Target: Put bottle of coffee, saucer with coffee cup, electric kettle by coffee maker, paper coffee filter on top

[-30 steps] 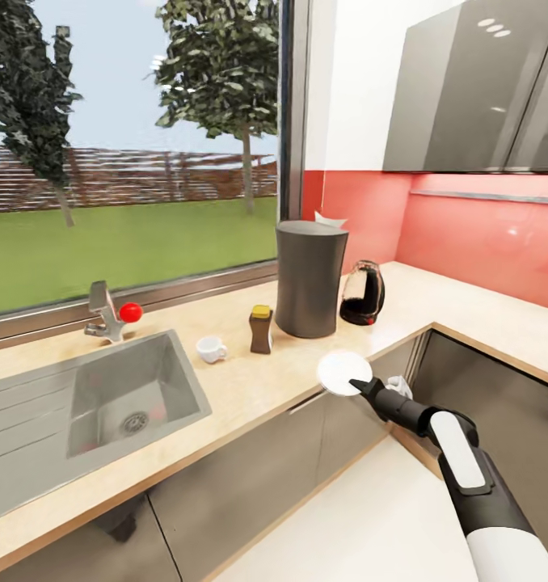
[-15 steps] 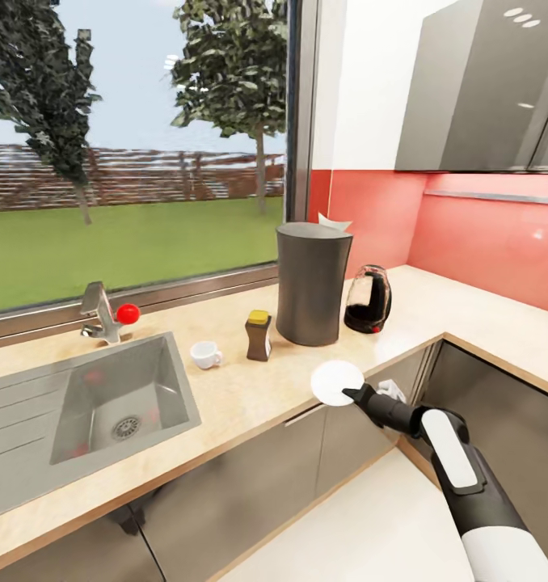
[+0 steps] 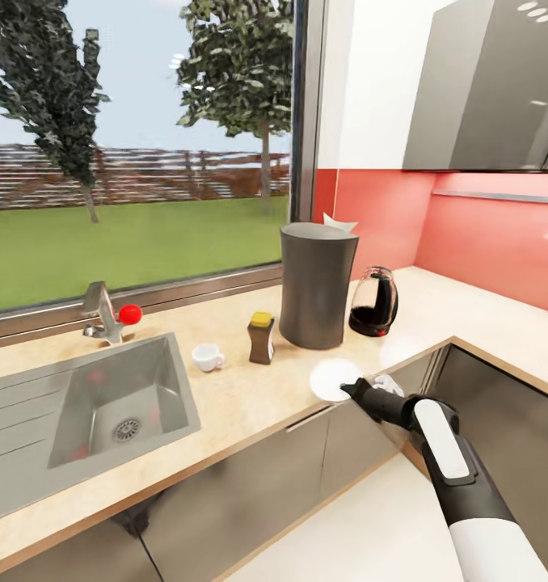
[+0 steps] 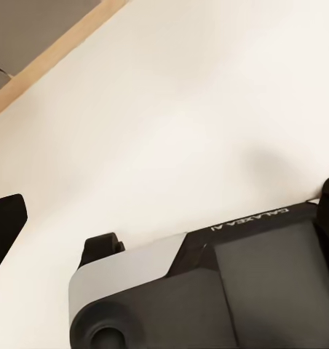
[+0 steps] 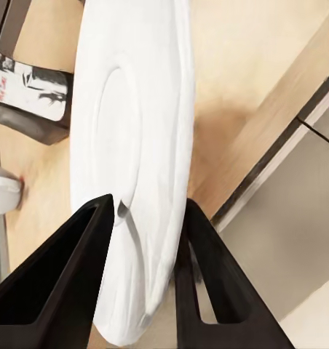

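Carrying the saucer (image 3: 335, 380) by its rim, the right gripper (image 5: 139, 240) has its jaws clamped on either face of it, lower centre-right of the frame over the surface (image 3: 242, 388) edge. The maker (image 3: 318, 284) stands just above, with the kettle (image 3: 374, 302) to its right and the jar (image 3: 261, 339) and cup (image 3: 207, 356) to its left. Best to level the saucer, lower it onto bare surface in front of the maker, then release. Left jaws: cannot tell.

Desk (image 3: 250, 396): matt pale wood-grain, brown wooden edge. Sink (image 3: 104, 404): brushed metal. Saucer (image 5: 135, 131): smooth glossy white; cabinets (image 3: 266, 477): glossy dark grey.
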